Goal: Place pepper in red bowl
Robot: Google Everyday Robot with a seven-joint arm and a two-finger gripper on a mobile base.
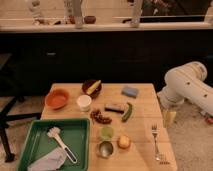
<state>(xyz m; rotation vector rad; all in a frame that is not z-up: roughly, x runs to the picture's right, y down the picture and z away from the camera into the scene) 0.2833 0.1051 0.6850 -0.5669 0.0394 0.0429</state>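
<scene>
The pepper (128, 111), slim, curved and dark green, lies near the middle of the wooden table (145, 125), just right of a dark bar (115, 107). At the table's left edge sits the red bowl (57, 98), shallow and orange-red, with nothing in it. My white arm comes in from the right. Its gripper (169, 118) hangs off the table's right edge, pointing down, level with the pepper and well to its right. It looks open and nothing is in it.
A white cup (84, 102), a dark brown bowl (92, 87) with a yellow item, a blue sponge (130, 91), a reddish-brown cluster (100, 117), a light green cup (106, 132), a metal cup (105, 148), a small yellow fruit (123, 142) and a fork (156, 142) share the table. A green tray (35, 145) holds a brush and cloth.
</scene>
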